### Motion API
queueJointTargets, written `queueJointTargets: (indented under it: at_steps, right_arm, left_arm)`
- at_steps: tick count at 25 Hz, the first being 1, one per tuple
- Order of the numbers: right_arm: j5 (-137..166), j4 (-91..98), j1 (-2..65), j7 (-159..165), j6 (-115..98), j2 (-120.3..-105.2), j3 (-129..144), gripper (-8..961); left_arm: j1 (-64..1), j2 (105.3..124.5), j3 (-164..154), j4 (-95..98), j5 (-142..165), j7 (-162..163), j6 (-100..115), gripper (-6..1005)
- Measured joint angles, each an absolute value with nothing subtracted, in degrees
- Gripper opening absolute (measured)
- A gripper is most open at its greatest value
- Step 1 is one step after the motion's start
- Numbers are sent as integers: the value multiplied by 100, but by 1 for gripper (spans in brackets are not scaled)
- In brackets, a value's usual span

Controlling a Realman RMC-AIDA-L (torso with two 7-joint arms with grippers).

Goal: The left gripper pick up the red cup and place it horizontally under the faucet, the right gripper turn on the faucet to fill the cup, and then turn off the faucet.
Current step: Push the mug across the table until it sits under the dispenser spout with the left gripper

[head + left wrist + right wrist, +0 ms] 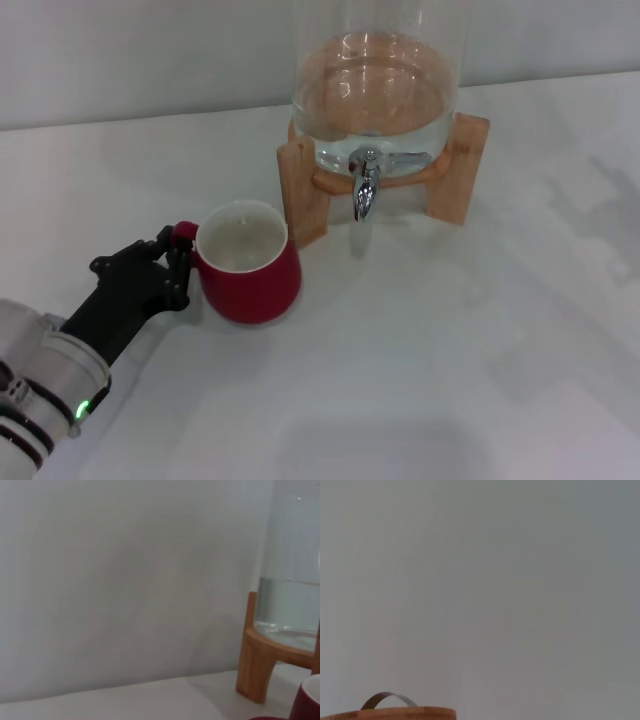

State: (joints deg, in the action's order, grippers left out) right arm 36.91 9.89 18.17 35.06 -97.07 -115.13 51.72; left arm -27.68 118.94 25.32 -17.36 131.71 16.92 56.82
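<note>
Gripping at the red cup [249, 266], which stands upright on the white table [420, 380] in the lower-left middle of the head view, my left gripper [172, 262] has its black fingers closed narrowly around the small handle on the cup's left side. The faucet [366, 188] sits up and to the right of the cup, on the glass dispenser [375, 90] in its wooden stand [300, 190], with the cup not yet beneath the spout. I judge this the pick-up step; next calls for lifting and carrying rightward under the spout. My right gripper is out of sight.
</note>
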Motion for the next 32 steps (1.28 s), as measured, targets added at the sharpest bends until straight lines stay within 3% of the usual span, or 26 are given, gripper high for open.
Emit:
queueJointTargets:
  at_steps: [32]
  right_arm:
    - [3691,1009,1862,3507,-9711,-11514,5254,782]
  left_arm:
    - [-3243,11936,2534,-1860,14171,2159,5245,132]
